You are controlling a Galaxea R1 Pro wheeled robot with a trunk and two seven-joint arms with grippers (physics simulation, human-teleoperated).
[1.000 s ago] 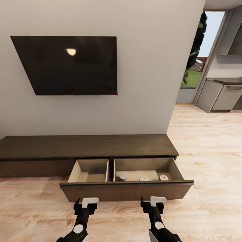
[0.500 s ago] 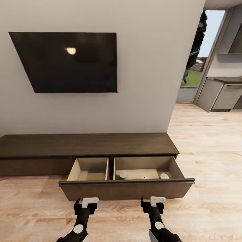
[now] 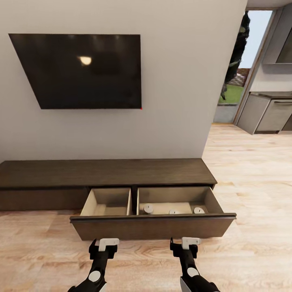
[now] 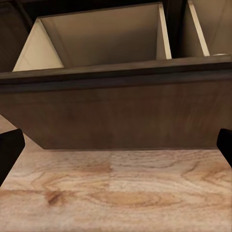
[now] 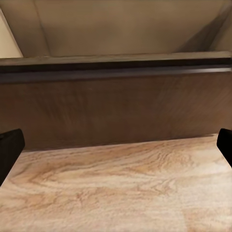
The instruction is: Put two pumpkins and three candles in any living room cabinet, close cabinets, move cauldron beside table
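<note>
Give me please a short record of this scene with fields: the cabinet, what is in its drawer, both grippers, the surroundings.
cabinet: long low dark-brown wooden cabinet against the wall, drawer pulled out
drawer: two pale compartments; left one shows nothing inside
contents: three squat pale grey-green candles in the right compartment
left gripper: open, holding nothing, before the drawer front
right gripper: open, holding nothing
surroundings: black wall television, light wood floor
</note>
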